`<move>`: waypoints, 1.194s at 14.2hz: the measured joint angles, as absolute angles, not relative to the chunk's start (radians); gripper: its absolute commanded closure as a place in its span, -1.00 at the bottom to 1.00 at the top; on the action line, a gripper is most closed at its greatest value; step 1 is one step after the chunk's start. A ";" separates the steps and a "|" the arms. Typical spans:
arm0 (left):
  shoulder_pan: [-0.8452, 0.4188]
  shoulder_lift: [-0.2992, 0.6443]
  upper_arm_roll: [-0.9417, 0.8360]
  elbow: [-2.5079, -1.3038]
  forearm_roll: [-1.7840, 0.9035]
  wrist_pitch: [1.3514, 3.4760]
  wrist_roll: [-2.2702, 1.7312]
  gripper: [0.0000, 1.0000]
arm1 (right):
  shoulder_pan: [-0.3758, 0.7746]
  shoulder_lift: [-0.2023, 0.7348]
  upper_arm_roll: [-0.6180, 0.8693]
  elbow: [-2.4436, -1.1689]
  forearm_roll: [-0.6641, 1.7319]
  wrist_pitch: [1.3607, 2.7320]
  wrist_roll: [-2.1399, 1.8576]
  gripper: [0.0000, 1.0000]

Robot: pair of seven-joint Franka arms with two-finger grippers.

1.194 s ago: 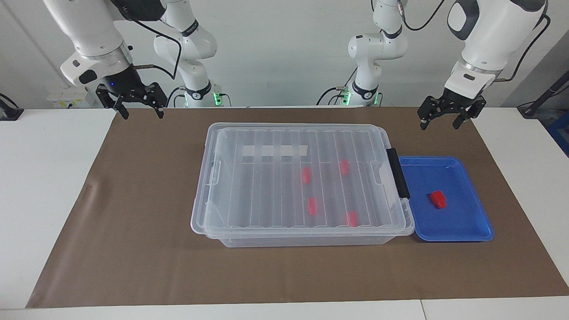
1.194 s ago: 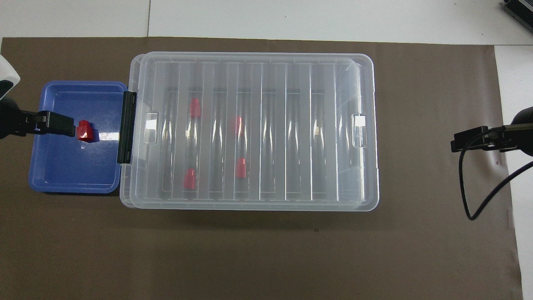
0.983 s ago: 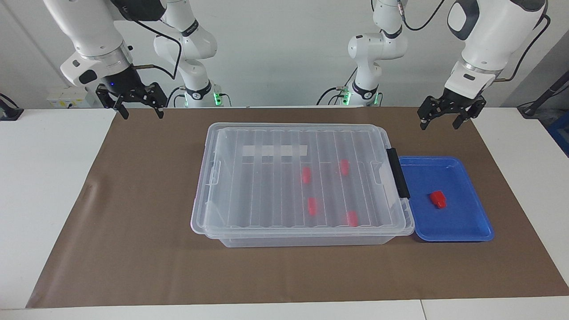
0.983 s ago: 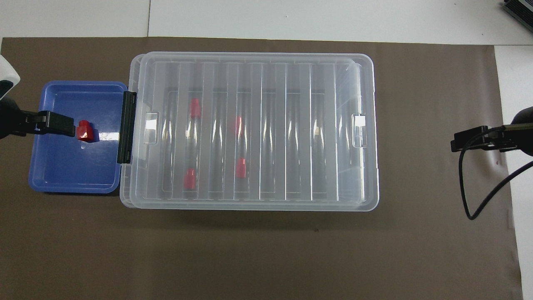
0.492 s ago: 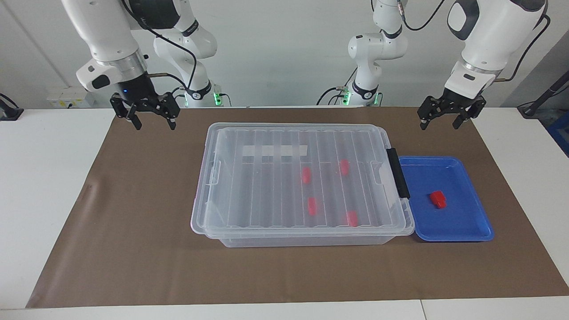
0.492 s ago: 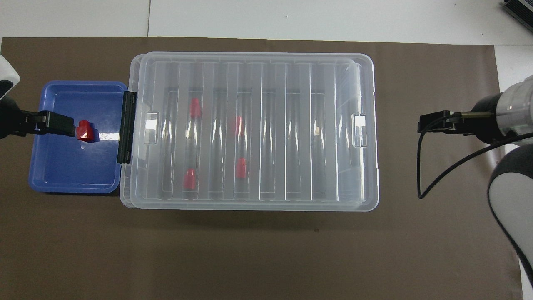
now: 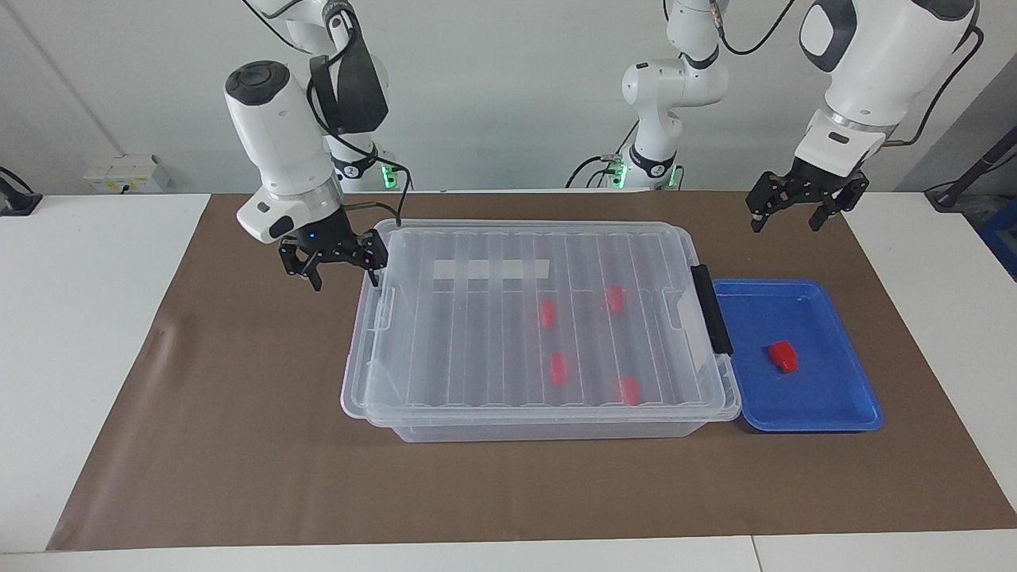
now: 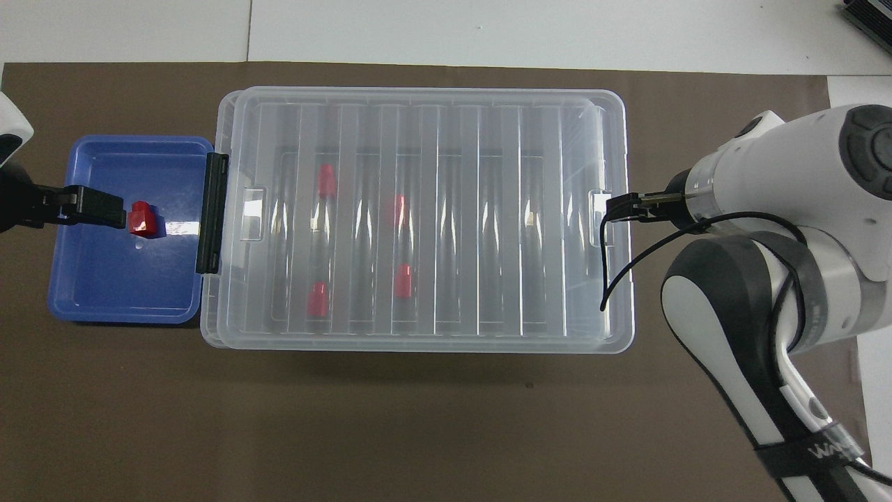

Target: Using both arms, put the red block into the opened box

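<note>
Red block [image 7: 782, 355] sits in blue tray [image 7: 842, 413], at box's [image 7: 540, 429] 3 o'clock facing robots; lid on. Right hand [image 7: 334, 266] wide at lid edge, likely to lift. Left hand [image 7: 797, 211] wide, waits.

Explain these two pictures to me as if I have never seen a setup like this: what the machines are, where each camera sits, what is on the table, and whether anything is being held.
These are two white robot arms, each ending in a small black gripper. One picture looks at them from across the table; the other looks steeply down from above their own end, so the sides are swapped between the two.

On the brown mat sits a clear box with its ribbed lid still on. Four red blocks show through it. Beside its black handle lies a blue tray holding one more red block.

The right gripper hangs at the box's end away from the handle, jaws open. The left gripper waits in the air near the tray, jaws open too. Neither holds anything.
</note>
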State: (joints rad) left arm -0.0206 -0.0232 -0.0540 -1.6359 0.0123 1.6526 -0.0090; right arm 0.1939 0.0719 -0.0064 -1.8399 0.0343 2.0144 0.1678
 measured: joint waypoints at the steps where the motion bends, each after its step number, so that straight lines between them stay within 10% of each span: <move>1: -0.021 -0.023 -0.054 -1.636 0.012 1.653 -0.009 -1.00 | 0.194 0.084 -0.007 -1.845 0.031 2.017 0.168 -1.00; 17: -0.002 -0.024 -0.044 -1.641 0.015 1.657 -0.011 -1.00 | 0.189 0.121 -0.009 -1.858 -0.136 2.048 0.168 -1.00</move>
